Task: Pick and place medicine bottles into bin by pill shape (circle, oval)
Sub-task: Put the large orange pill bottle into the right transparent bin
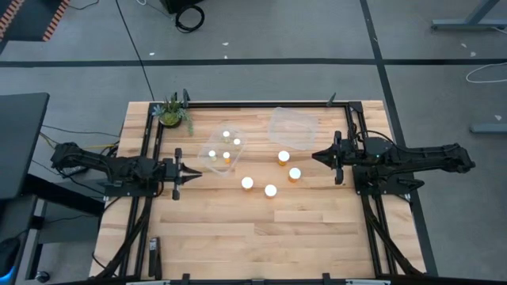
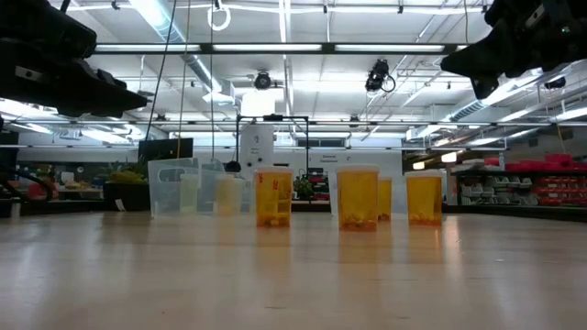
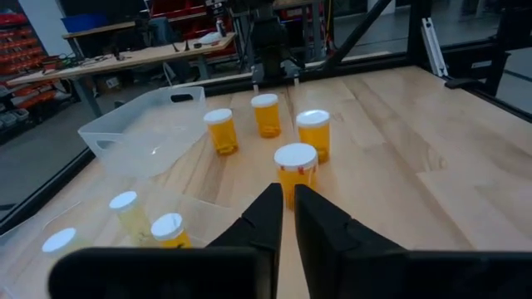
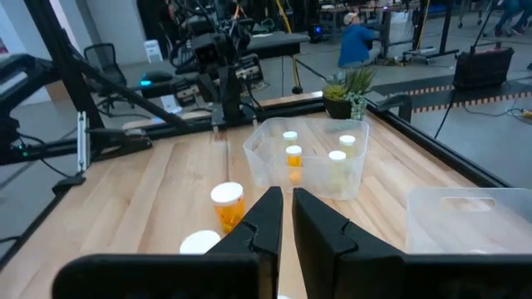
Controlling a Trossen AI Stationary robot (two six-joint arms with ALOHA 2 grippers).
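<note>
On table centre: four medicine bottles [image 1: 270, 174] standing loose | four more inside left bin [image 1: 223, 149] | left gripper [image 1: 194, 173] nearly closed, empty | right gripper [image 1: 317, 156] closed, empty.

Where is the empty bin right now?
In the high view the empty bin sits at the table's far edge, right of centre, beside the bin holding bottles and just beyond the nearest loose bottle.
</note>
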